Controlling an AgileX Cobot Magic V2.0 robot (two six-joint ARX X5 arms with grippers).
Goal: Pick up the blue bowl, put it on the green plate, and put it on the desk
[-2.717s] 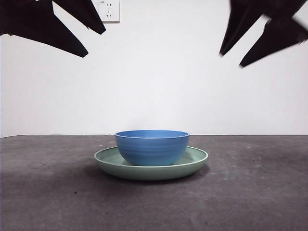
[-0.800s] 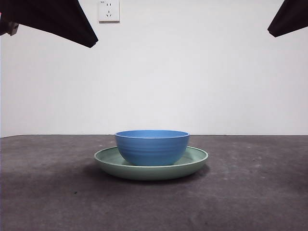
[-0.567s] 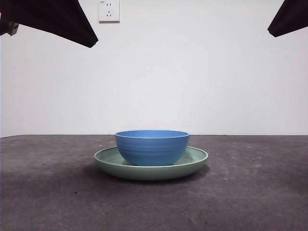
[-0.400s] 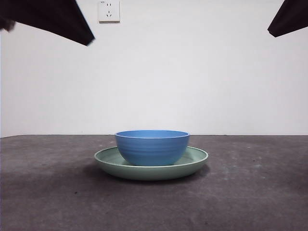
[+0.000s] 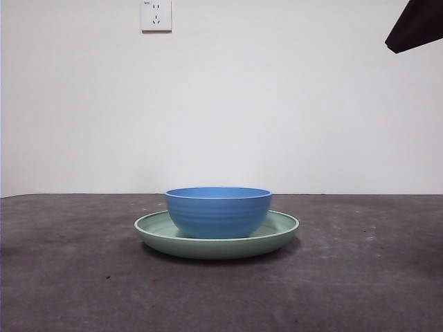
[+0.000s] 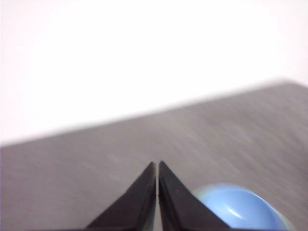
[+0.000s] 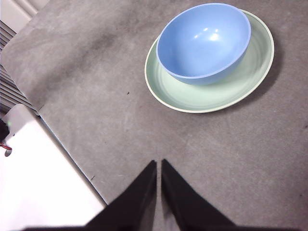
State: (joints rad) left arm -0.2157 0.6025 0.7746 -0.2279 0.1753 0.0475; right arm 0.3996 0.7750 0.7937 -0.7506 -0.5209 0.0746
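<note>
The blue bowl (image 5: 219, 211) stands upright inside the green plate (image 5: 280, 232), and the plate rests on the desk (image 5: 360, 277) at its middle. From above, the right wrist view shows the blue bowl (image 7: 203, 42) seated off-centre in the green plate (image 7: 240, 84). My right gripper (image 7: 158, 162) hangs shut and empty, well clear of the plate and high over the desk (image 7: 106, 101). My left gripper (image 6: 157, 164) is shut too, with nothing in it; the blue bowl (image 6: 238, 207) shows blurred beside its jaws.
A white wall socket (image 5: 156, 15) sits high on the back wall. One black arm tip (image 5: 417, 24) shows at the top right corner of the front view. A white surface and the desk's edge (image 7: 43, 178) lie near the right gripper.
The black arm at the top left of the front view has pulled up out of the picture. Bowl and plate have not moved, but the top right arm tip has.
</note>
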